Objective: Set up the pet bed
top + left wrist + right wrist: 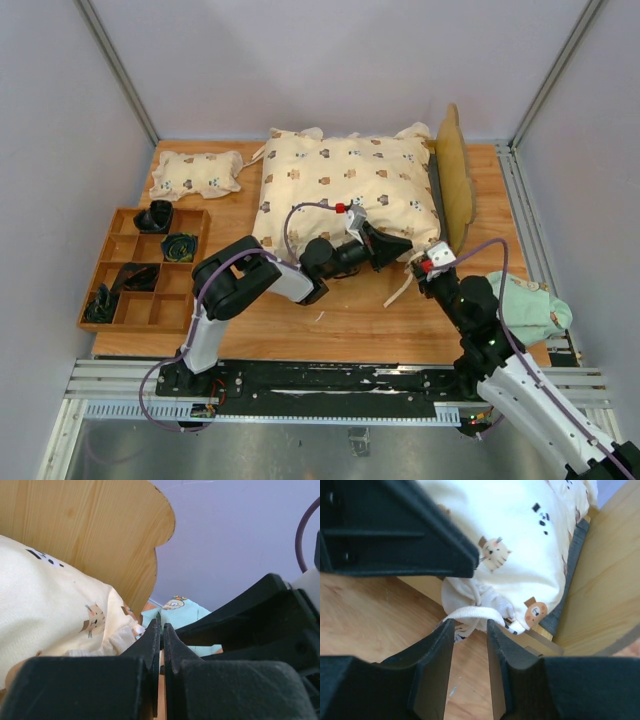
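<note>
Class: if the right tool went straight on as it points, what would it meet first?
Likely the white tie at the corner of the quilt, just ahead of the open right tool.

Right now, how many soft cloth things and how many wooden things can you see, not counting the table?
Soft cloth things: 3 (quilt, pillow, mint cloth)
Wooden things: 2 (bed, tray)
Total: 5

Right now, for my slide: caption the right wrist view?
Open right gripper at the quilt's white tie, beside the pet bed.
</note>
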Tool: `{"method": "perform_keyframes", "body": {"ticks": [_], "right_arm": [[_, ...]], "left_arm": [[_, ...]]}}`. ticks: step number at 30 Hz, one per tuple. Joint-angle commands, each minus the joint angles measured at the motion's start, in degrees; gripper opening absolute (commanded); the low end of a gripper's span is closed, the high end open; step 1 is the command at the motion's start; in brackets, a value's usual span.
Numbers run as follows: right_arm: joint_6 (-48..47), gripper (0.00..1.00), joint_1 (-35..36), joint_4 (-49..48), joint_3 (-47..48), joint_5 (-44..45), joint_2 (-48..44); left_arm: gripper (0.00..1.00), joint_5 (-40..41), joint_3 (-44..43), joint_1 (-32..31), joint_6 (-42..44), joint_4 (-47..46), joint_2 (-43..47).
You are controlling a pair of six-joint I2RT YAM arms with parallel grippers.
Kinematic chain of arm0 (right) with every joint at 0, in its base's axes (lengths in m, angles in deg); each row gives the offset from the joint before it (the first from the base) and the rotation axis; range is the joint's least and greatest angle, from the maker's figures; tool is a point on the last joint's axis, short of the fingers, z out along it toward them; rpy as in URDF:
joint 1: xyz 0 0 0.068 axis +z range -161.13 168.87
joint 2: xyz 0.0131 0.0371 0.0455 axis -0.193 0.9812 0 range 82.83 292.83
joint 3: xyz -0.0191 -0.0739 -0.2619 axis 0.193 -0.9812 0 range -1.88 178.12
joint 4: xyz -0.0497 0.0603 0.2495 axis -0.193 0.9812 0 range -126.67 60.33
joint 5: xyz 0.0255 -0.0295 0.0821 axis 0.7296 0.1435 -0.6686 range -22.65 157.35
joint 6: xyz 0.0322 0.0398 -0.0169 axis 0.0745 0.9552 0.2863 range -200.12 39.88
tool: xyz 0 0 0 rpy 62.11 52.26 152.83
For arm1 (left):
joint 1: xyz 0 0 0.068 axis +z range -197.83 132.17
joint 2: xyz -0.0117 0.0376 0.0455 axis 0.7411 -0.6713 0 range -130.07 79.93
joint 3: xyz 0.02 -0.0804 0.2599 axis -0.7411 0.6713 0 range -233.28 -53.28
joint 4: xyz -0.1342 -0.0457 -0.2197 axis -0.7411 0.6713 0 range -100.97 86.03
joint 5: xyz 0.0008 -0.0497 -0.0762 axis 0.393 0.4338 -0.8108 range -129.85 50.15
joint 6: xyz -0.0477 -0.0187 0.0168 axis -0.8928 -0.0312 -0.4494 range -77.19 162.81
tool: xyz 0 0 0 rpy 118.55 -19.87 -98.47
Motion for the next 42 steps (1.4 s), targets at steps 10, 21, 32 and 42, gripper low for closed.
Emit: {"method": "perform_keyframes", "body": {"ticks": [10, 21, 32, 42], "right_arm": [[48.5, 0.55, -0.4, 31.1, 7.6, 11.7, -7.8], [51.1, 0.54, -0.4, 16.2, -8.1, 12.5, -15.2], [57.6, 0.49, 0.3, -0.3, -10.1, 13.7, 4.3], [58.5, 0.00, 1.2, 4.2, -8.0, 22.4, 3.9]], "left_arm": [[0.00, 3.7, -3.5, -1.7, 3.8, 4.7, -0.3], [0.00, 5.3, -5.4, -2.2, 5.8, 8.4, 0.7], [0.00, 6.3, -6.9, -2.9, 6.6, 9.6, 0.9], [0.00, 10.4, -9.6, -2.9, 8.5, 14.1, 1.8]]}}
